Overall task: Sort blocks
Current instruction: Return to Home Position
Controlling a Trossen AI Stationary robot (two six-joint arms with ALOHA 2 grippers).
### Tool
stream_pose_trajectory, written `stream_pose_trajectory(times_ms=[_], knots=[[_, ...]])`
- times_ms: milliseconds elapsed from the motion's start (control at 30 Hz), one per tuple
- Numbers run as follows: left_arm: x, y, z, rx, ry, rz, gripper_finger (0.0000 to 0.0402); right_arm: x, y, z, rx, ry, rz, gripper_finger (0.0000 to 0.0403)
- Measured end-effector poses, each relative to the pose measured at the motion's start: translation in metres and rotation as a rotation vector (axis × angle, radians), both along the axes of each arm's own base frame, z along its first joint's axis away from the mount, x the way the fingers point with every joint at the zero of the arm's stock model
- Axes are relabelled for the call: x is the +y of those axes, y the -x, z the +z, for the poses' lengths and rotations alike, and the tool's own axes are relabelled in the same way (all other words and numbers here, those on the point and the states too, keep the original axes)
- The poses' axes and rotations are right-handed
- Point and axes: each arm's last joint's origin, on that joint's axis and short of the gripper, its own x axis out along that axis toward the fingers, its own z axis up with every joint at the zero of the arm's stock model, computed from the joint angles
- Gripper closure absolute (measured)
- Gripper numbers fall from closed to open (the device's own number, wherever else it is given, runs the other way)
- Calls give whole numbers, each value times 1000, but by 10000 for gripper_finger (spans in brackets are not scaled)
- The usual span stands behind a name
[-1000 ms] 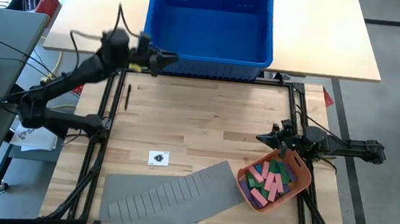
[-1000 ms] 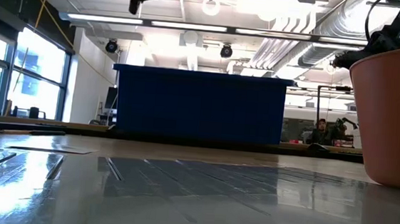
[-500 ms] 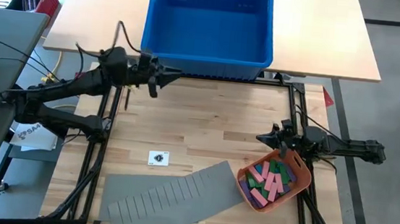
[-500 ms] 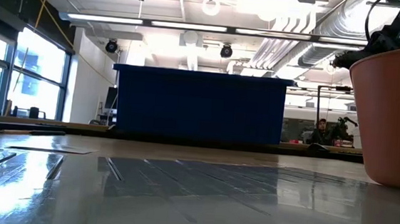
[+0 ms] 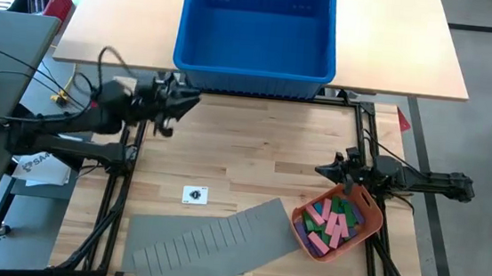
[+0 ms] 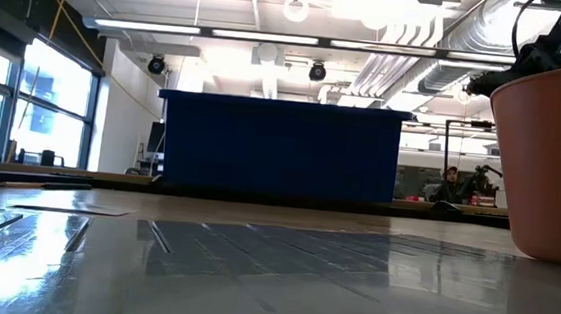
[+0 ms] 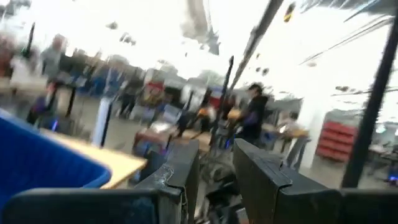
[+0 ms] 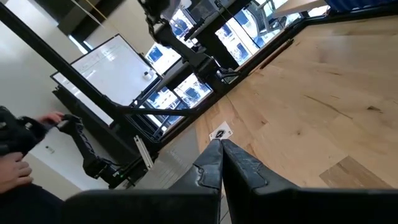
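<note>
The left tool (image 5: pixel 180 107) is held in the upper left of the high view, over the far left edge of the wooden slatted tabletop (image 5: pixel 254 148) and just in front of the large blue plastic bin (image 5: pixel 257 32). In the left wrist view its two dark fingers are seen slightly spread, with nothing between them. The right tool (image 5: pixel 322 171) is seen at the right of the high view, over the same tabletop; its fingers are pressed together and nothing is pinched.

Just below the right tool in the frame, the rectangular orange-red plastic tray (image 5: pixel 371 203) is set at the lower right. All the small flat green, pink and purple blocks (image 5: pixel 332 224) are piled inside it. The grey slotted divider sheet (image 5: pixel 210 238) is laid across the lower centre, its right end reaching the tray. A small white card with a dark mark (image 5: pixel 194 195) is placed just above the sheet. The blue bin is carried by a paler second tabletop (image 5: pixel 396 53) along the top of the frame.
</note>
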Motion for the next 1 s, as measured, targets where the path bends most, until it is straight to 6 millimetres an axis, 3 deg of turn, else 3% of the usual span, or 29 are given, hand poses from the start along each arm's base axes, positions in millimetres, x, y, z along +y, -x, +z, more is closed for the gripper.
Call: stream_pose_trajectory(times_ms=[267,567,1000], knots=[[-27,40,-59,-268,-89,72,312,0,0,0,0,0,0,402],[-37,83,-93,-352,-137,137,312,0,0,0,0,-2,0,402],[-38,105,-140,-387,-120,134,312,0,0,0,0,-2,0,402]])
